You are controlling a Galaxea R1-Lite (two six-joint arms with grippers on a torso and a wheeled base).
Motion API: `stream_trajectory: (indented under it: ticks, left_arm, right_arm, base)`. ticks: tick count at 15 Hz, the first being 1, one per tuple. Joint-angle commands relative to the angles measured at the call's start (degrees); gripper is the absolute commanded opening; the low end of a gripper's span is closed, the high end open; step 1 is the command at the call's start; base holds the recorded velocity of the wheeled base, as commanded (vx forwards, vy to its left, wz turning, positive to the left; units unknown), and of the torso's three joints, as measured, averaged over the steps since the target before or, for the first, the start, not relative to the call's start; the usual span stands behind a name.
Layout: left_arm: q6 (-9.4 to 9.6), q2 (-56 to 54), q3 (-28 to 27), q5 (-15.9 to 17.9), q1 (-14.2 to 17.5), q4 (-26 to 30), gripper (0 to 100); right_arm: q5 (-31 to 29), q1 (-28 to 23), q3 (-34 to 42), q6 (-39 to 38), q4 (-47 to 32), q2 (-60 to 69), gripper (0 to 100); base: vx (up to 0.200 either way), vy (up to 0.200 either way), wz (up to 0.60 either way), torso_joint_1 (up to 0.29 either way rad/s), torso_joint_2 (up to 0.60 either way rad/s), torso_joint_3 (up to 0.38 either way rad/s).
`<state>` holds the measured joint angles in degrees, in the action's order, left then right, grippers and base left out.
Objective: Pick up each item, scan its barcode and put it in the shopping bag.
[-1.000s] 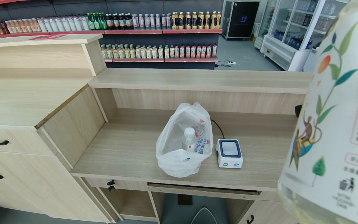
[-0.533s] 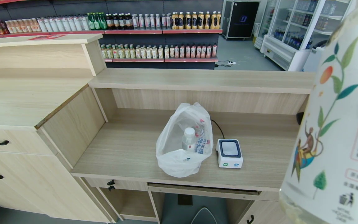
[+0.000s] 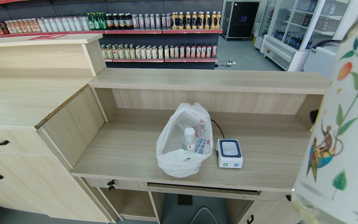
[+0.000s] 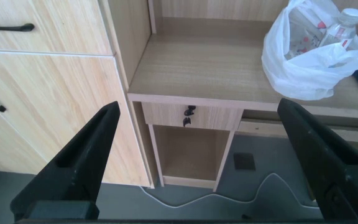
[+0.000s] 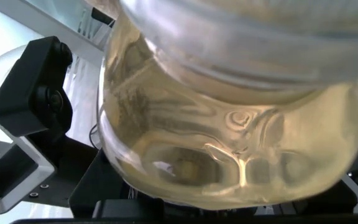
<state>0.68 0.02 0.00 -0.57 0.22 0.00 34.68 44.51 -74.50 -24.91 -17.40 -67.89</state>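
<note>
Well, from the head view, the tea bottle [image 3: 343, 140] hangs lifted at the right, above the counter [image 3: 129, 146]. The shopping bag [image 3: 182, 146], with a small bottle [image 3: 189, 138] inside, stands just beside the scanner [image 3: 229, 152], well left of that raised load.

At the left wrist, the left pincer [image 4: 199, 112] gapes wide and holds nothing, with the bag well ahead toward its right.

At the right wrist, the right pincer [image 5: 229, 162] is clamped on the tea bottle, whose base is close up against it.
</note>
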Motion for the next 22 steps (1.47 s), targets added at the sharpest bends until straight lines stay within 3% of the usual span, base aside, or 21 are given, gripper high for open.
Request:
stream_trajectory:
  ticks: [1,9,11,12,14,17,19,22]
  left_arm:
    - [0.02,0.0,0.0,0.0,0.0,0.0,100]
    - [0.02,0.0,0.0,0.0,0.0,0.0,100]
    - [0.02,0.0,0.0,0.0,0.0,0.0,100]
    - [0.02,0.0,0.0,0.0,0.0,0.0,100]
    - [0.02,0.0,0.0,0.0,0.0,0.0,100]
    - [0.02,0.0,0.0,0.0,0.0,0.0,100]
    - [0.02,0.0,0.0,0.0,0.0,0.0,100]
    - [0.02,0.0,0.0,0.0,0.0,0.0,100]
  right_arm:
    - [-0.1,-1.6,1.3,0.8,0.0,0.6,0]
    - [-0.2,-4.1,3.7,2.7,0.3,1.4,0]
    - [-1.4,-10.5,3.8,10.8,0.3,0.3,0]
    - [-4.7,-13.7,4.1,14.4,0.2,-0.2,0]
    - [-14.2,-24.2,6.3,25.6,2.3,-2.1,0]
    - [-17.7,-39.1,12.8,43.6,10.7,-3.7,0]
    - [-17.7,-45.2,14.6,50.3,15.6,-7.1,0]
    - [-17.8,-50.0,19.1,57.5,28.1,-11.6,0]
  base:
    - [0.000,0.000,0.00,0.000,0.00,0.000]
    - [0.000,0.000,0.00,0.000,0.00,0.000]
    - [0.000,0.000,0.00,0.000,0.00,0.000]
    - [0.000,0.000,0.00,0.000,0.00,0.000]
    - [0.000,0.000,0.00,0.000,0.00,0.000]
    - [0.000,0.000,0.00,0.000,0.00,0.000]
    - [0.000,0.000,0.00,0.000,0.00,0.000]
    - [0.000,0.000,0.00,0.000,0.00,0.000]
